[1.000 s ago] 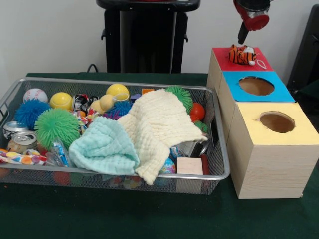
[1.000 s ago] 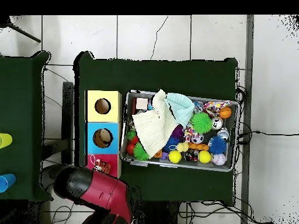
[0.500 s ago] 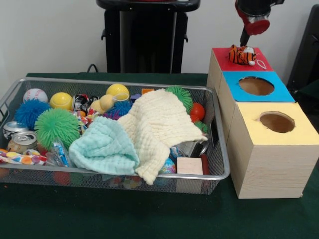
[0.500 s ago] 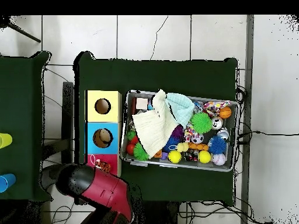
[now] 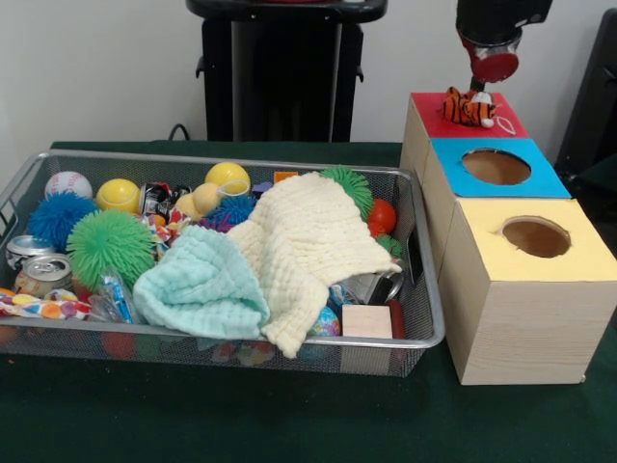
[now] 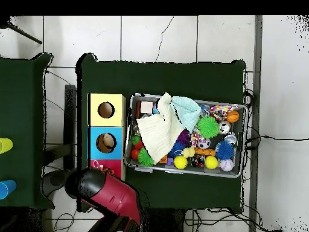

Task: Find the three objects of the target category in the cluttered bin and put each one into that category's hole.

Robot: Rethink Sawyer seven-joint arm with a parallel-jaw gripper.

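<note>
- Gripper (image 5: pixel 489 66) hangs at the upper right of the front view, just above the tiger toy (image 5: pixel 469 107); whether its jaws are open or closed cannot be told — only a red and black end shows.
- The tiger toy, orange with black stripes, lies on the red box top (image 5: pixel 434 118) at the upper right; it covers the spot where a hole might be, so no hole shows there.
- Blue box top (image 5: pixel 453 169) sits just below the red one in the front view, its round hole open; the yellow box top (image 5: pixel 482 249) comes next, at the right middle, hole open too; the three boxes touch in a row.
- Wire bin (image 5: pixel 424 333) fills the left and centre of the front view, just beside the boxes on the green table (image 5: pixel 289 424).
- A cream cloth (image 5: pixel 308 241) and a mint cloth (image 5: pixel 202 285) are draped over the middle of the bin — they hide much of what lies beneath.
- Around the cloths: a baseball (image 5: pixel 67 183), yellow balls (image 5: pixel 118 195), a blue spiky ball (image 5: pixel 60 216), a green spiky ball (image 5: pixel 110 245), cans (image 5: pixel 43 273) at the left edge, a wooden block (image 5: pixel 366 321) at the lower right corner of the bin.
- In the overhead view the arm (image 6: pixel 105 194) lies at the lower left, over the red box's end of the row and covering most of it.
</note>
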